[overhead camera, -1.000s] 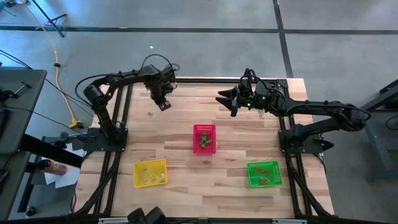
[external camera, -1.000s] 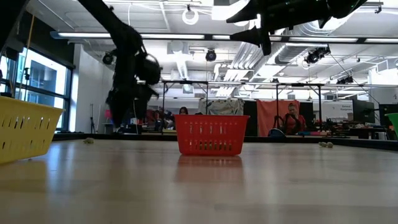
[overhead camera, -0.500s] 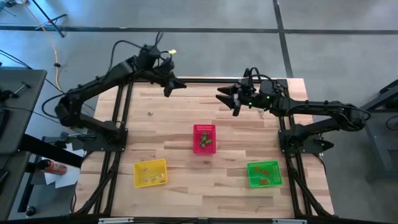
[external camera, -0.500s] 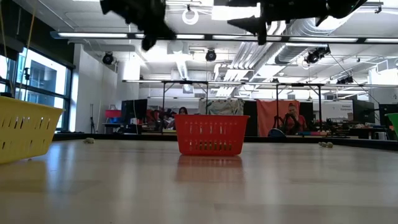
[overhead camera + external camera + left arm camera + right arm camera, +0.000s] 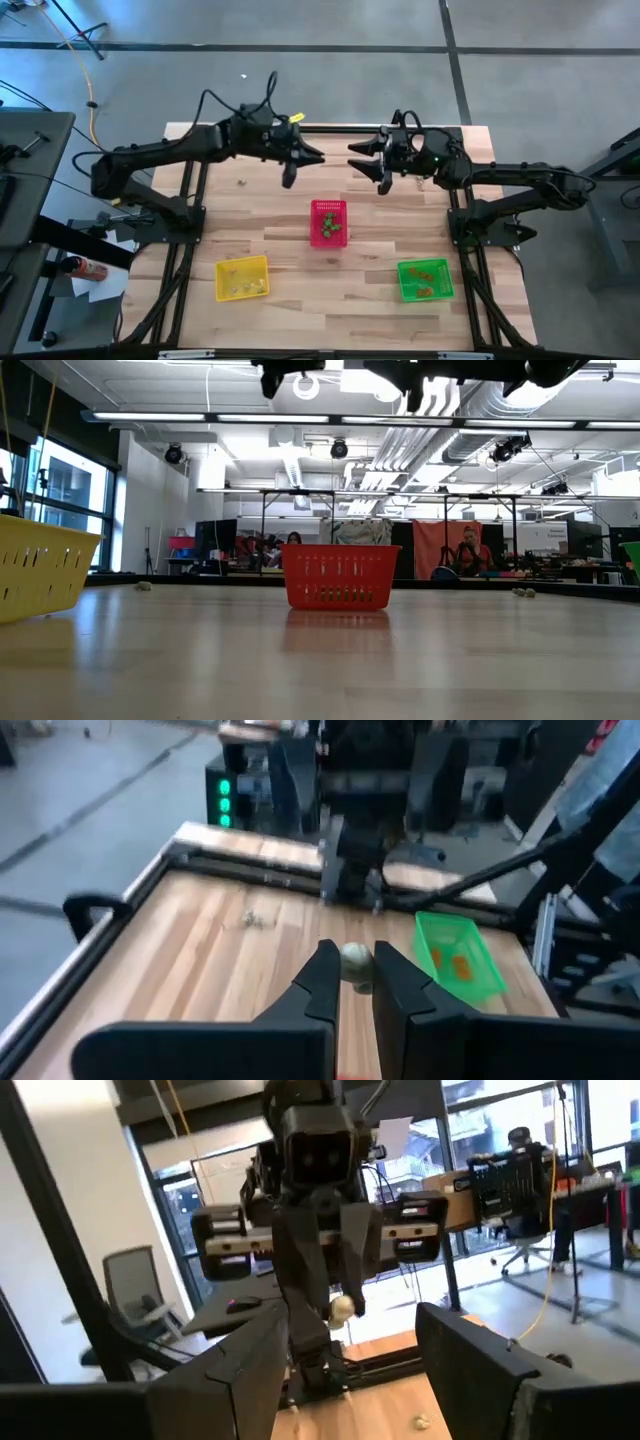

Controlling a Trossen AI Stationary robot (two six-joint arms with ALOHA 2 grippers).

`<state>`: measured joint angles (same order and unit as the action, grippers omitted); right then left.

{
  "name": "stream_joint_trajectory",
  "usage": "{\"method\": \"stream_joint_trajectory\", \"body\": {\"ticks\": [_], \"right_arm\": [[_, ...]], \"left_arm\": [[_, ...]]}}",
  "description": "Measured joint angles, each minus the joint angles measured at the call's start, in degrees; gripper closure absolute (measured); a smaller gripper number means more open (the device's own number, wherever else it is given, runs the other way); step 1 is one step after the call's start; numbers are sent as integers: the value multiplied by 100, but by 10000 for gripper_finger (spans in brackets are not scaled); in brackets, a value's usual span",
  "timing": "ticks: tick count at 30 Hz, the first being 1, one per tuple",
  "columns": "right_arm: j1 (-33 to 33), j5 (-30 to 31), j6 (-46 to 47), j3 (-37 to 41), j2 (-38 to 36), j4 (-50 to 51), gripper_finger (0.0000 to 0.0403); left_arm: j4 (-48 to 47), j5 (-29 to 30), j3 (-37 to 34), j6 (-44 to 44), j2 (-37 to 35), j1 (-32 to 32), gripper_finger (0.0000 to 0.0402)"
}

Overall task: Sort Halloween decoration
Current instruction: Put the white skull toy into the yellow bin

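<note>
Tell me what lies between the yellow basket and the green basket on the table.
In the high view, only bare wooden tabletop separates the yellow basket from the green basket; the red basket sits farther back.

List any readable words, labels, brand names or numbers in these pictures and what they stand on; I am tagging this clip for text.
None can be read. The red basket, yellow basket and green basket bear no lettering. Banners in the room behind the table in the low view are too blurred to read.
</note>
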<state>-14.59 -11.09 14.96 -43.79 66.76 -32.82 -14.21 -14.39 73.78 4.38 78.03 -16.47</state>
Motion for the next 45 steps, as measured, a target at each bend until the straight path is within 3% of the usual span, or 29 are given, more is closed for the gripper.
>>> {"method": "stream_joint_trajectory", "body": {"ticks": [8, 22, 25, 29, 33, 37, 39, 45], "right_arm": [[13, 0, -304, 2, 0, 2, 187], [13, 2, -304, 2, 0, 42, 187], [13, 2, -304, 2, 0, 42, 187], [13, 49, -304, 2, 0, 62, 187], [13, 187, -304, 2, 0, 88, 187], [13, 190, -306, 2, 0, 90, 187], [13, 190, -306, 2, 0, 95, 187], [-2, 193, -312, 2, 0, 403, 187]], "left_arm": [[533, 8, 2, 96, 97, -17, 392], [413, -149, 4, 242, 75, -17, 392], [-174, -690, 7, 403, -24, 38, 392], [-1933, -1482, 9, 839, -221, 283, 392], [-4225, -1356, 9, 1485, -305, 900, 392], [-5682, -265, 1, 2557, -305, 1918, 392], [-5669, 24, -118, 3308, -315, 2463, 392], [-4376, -7, -1086, 5657, -327, 3965, 392]]}}
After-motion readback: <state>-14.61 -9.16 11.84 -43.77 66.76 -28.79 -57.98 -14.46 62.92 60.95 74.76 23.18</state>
